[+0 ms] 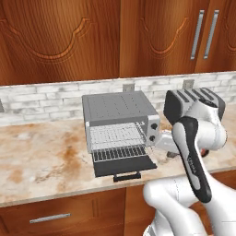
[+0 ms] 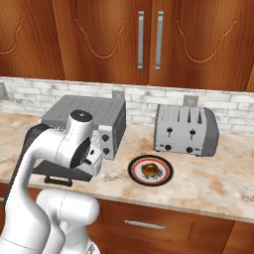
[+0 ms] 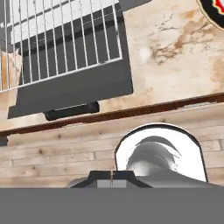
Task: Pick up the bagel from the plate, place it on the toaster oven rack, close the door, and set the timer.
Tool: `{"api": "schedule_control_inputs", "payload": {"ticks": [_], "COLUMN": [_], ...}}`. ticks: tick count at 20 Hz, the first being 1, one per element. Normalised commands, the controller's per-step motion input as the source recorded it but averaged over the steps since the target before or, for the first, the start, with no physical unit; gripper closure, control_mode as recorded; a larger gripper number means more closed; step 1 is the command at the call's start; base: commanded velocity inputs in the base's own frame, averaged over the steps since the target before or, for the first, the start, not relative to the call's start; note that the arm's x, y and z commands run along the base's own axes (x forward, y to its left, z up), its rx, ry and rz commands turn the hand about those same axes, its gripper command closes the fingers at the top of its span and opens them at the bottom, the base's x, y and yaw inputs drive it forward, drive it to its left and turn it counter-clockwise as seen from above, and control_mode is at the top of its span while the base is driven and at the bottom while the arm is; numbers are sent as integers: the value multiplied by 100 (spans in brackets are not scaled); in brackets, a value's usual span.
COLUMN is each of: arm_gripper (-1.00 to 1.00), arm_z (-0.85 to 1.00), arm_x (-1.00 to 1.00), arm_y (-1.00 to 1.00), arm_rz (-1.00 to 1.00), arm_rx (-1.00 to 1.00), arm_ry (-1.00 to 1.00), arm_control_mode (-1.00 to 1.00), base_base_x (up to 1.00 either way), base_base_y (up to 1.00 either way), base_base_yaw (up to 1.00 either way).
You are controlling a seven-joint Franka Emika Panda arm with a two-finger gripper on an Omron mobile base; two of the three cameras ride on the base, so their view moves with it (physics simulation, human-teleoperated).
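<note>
The bagel (image 2: pixel 150 169) lies in the middle of the red-rimmed plate (image 2: pixel 163 176) on the counter, to the right of the toaster oven (image 2: pixel 84 115). The oven's door (image 1: pixel 123 165) hangs open, flat, with its black bar handle (image 3: pixel 72 110) at the front. The toaster oven rack (image 1: pixel 119 150) sticks out over the door. In the hand view my gripper (image 3: pixel 113 178) is shut with nothing between its tips. It hovers above the counter's front edge, with the rack (image 3: pixel 61 39) up left and a sliver of the plate (image 3: pixel 217 6) in the top right corner.
A silver four-slot toaster (image 2: pixel 186 130) stands behind the plate against the tiled wall. Two knobs (image 1: pixel 152 131) sit on the oven's right front panel. Wooden cabinets hang above, and a drawer (image 1: pixel 50 217) lies below the marbled counter (image 1: pixel 41 156).
</note>
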Motion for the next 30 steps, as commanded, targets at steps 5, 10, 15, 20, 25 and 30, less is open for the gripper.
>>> {"api": "schedule_control_inputs", "payload": {"ticks": [5,10,15,20,25,30], "arm_gripper": [100,100,100,100,100,100], "arm_z": [43,0,4,0,0,-6], "arm_x": [7,35,2,8,16,16], "arm_y": [-10,-7,-13,-22,-42,-47], "arm_rz": [10,10,1,-3,-9,-4], "arm_rx": [3,1,-7,-2,-1,-1], "arm_ry": [-34,11,0,5,11,17], "arm_control_mode": [-100,-100,-100,-100,-100,-100], "base_base_x": [0,0,0,0,0,0], "base_base_y": [0,0,0,0,0,0], "base_base_yaw": [0,0,0,0,0,0]}}
